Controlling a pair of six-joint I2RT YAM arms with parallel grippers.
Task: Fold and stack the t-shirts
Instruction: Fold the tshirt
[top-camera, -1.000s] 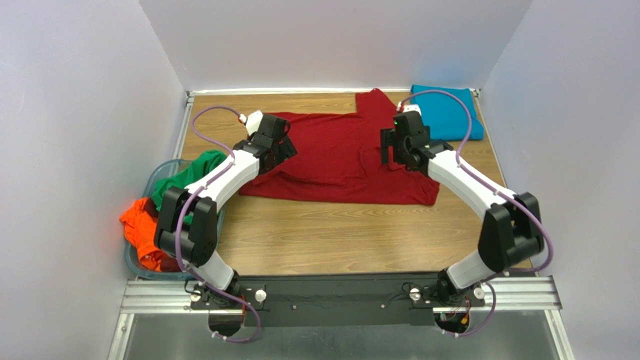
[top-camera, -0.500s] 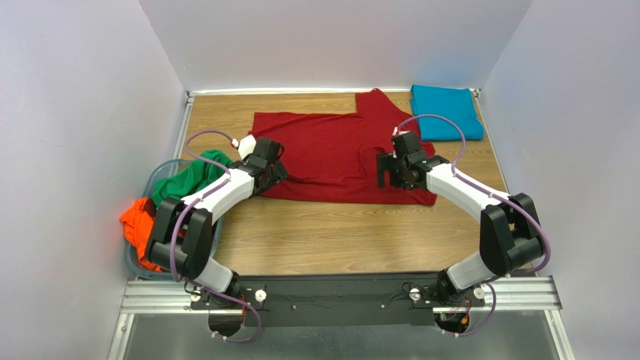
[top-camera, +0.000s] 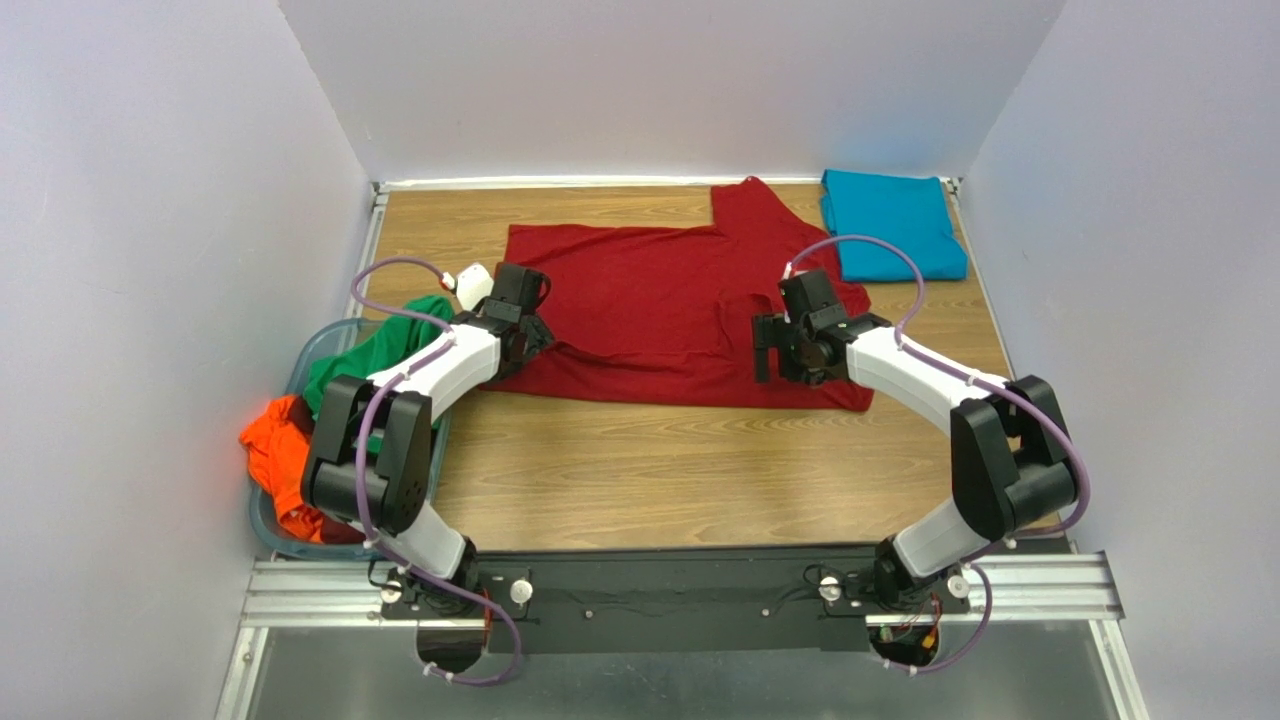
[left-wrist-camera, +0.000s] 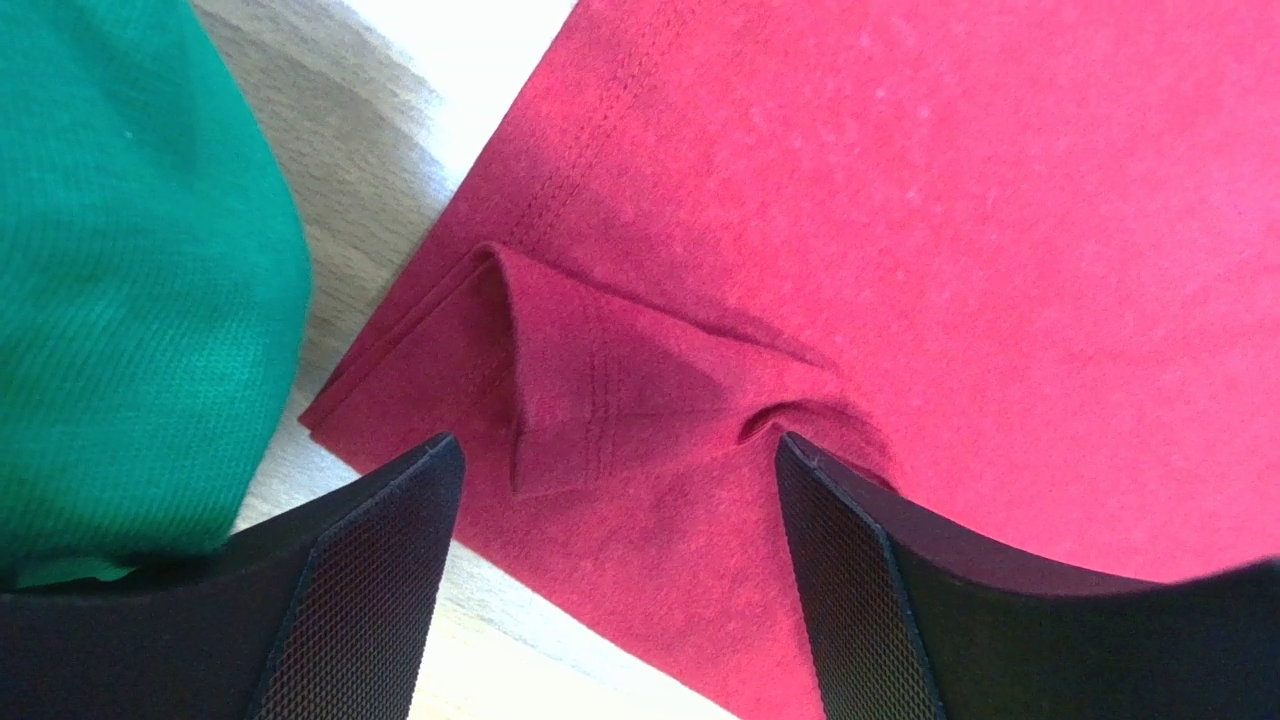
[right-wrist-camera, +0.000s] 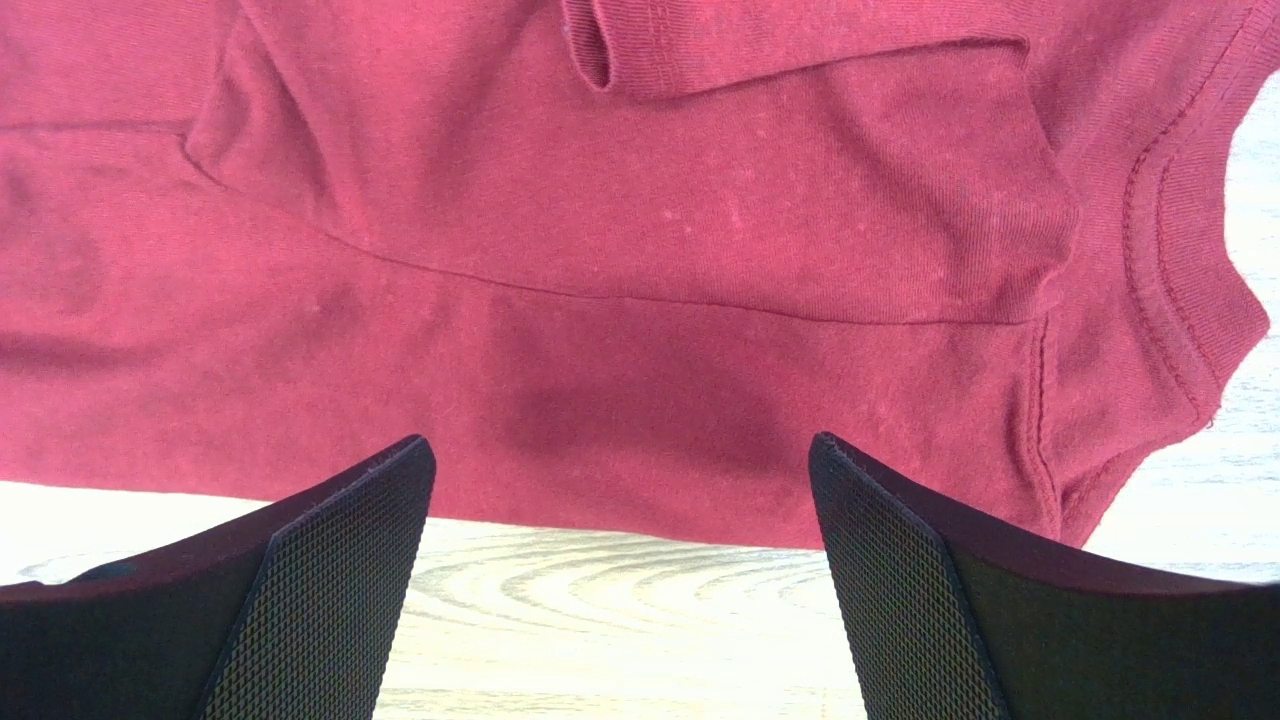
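Nudged the left gripper a touch toward 10 o'clock over the last half second, out to the 9 o'clock edge of the dark red t-shirt; kept the right gripper almost where it had been, above the shirt's 4 o'clock part. Held both grippers spread wide at the fingers, gripping nothing. Left the dark red t-shirt lying flat on the wooden table, at its middle and a little toward 12 o'clock, with one sleeve pointing to 12 o'clock.

Caught, from the left wrist, a small stitched fold of red cloth near the shirt's corner, between the spread black fingers. Caught there too the green t-shirt, just beside that corner at 9 o'clock, with a strip of bare wood between the two.

Caught, from the right wrist, the shirt's ribbed neckband at 3 o'clock and a folded-over sleeve edge at 12 o'clock. Showed as well a dark shadow on the cloth between the fingers, and the shirt's near edge on pale wood at 6 o'clock. Could not tell from either wrist view whether fingertips touched the cloth.

Kept the teal-blue t-shirt folded at the table's 1 o'clock corner, just beside the red sleeve. Had the green t-shirt draped over the rim of a clear tub at 8 o'clock, with the orange t-shirt bunched in it nearer 7 o'clock.
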